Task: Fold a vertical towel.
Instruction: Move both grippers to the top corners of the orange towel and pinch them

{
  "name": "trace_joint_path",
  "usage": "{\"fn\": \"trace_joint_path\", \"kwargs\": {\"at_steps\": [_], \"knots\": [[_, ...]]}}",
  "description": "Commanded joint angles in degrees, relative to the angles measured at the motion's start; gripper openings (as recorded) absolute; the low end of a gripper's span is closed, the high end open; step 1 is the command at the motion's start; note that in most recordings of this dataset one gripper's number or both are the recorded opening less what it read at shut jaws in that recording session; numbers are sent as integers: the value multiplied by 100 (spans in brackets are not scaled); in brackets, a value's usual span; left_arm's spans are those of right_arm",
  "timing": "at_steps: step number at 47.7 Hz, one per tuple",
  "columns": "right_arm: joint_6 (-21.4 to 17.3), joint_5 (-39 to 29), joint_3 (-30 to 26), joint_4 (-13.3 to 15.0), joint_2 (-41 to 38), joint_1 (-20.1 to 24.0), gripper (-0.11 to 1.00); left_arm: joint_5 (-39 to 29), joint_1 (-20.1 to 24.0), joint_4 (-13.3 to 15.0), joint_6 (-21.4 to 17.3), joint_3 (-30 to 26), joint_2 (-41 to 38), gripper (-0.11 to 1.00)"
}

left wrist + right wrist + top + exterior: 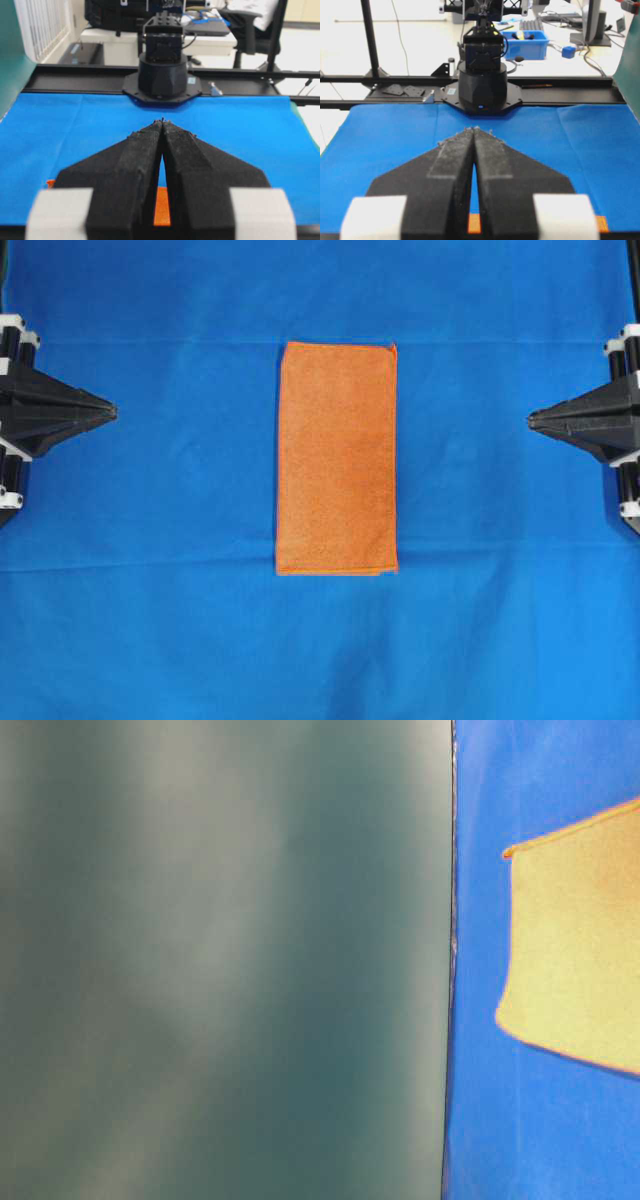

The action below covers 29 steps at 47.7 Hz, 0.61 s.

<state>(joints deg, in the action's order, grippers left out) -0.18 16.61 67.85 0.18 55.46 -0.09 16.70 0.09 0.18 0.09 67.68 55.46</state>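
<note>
Two grippers, both mine, sit parked at the sides with nothing in them: my left gripper [112, 412] at the left edge and my right gripper [532, 418] at the right edge, each with its jaws pressed together to a point, aimed inward. Between them, well apart from either, the towel [337, 458] lies flat on the blue sheet [150, 620], an orange rectangle with its long side running from near to far. From my left wrist view I catch a strip of the towel [161, 206] between my closed fingers and a bit of it out to their left, with the opposite arm's base [162, 70] far across the sheet.

Folding has not begun, as I judge it; this is the step before the reach. My next move calls for parting both jaws, coming in over one short end of the towel, and pinching its two corners so I can carry that edge over to the opposite end. Its hems look even, so the corners should line up.
</note>
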Motion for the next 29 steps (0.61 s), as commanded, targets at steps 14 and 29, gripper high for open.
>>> {"fn": "trace_joint_path", "kwargs": {"at_steps": [14, 29], "knots": [[-62, -475, -589, -97, -826, -853, 0, 88, 536, 281, 352, -255, -888, 0], [-44, -519, -984, -97, -2443, -1740, 0, 439, 1011, 281, 360, -694, -2540, 0]]}}
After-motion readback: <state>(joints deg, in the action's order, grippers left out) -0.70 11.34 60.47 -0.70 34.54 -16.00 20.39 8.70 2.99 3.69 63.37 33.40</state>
